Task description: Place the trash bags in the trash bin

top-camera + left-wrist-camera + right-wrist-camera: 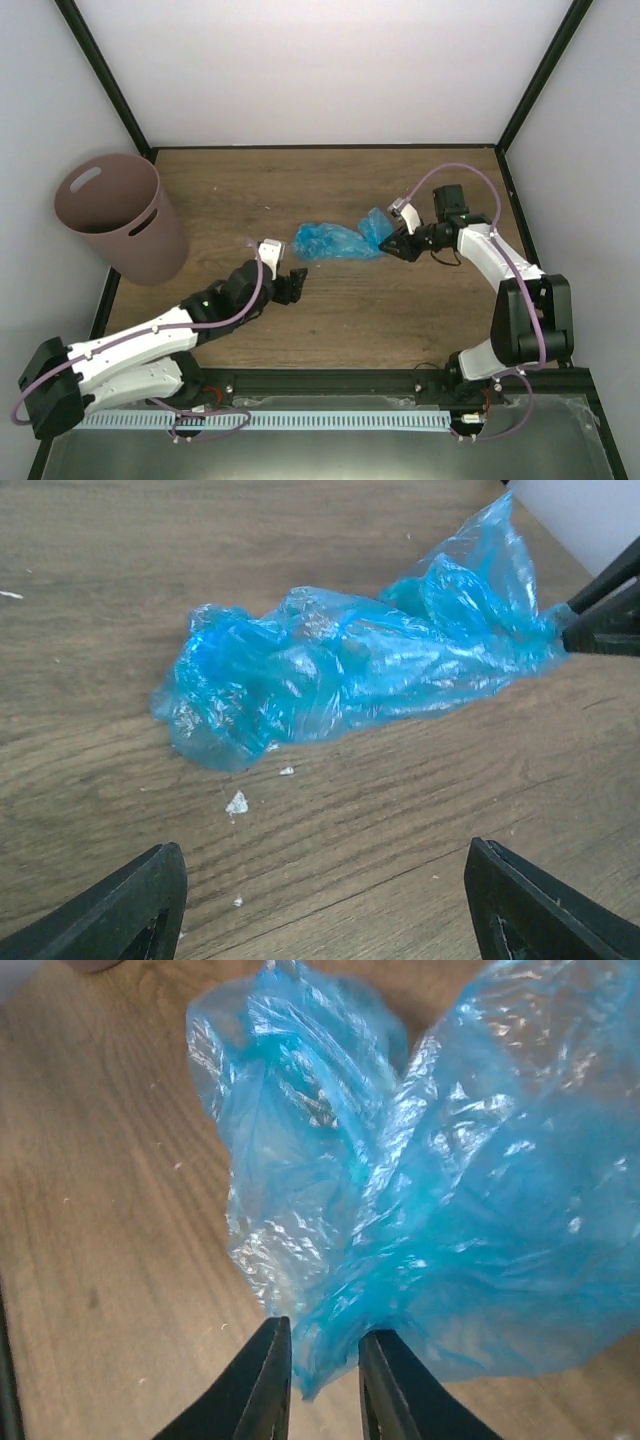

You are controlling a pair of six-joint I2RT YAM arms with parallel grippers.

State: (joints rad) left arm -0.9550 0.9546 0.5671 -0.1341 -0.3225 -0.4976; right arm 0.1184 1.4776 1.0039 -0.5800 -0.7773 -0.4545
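right hand (325,1332) nearly closed, trash bag (335,241) edge thinly pinched | left hand (322,850) held wide open, empty, short of trash bag | risk: film slipped or torn if dragged toward trash bin (120,215)

- 1 trash bag (335,241), light blue and crinkly, just the one
- 1 trash bin (120,215), mauve-brown, 2 oval handle cut-outs showing
- 2 robot arms, so 2 grippers: left gripper (296,285) and right gripper (387,243), 2 black fingers each
- 1 wooden table (330,330)
- tiny white crumbs (238,803) on the wood, four-ish that I can make out, honestly too small for a proper count
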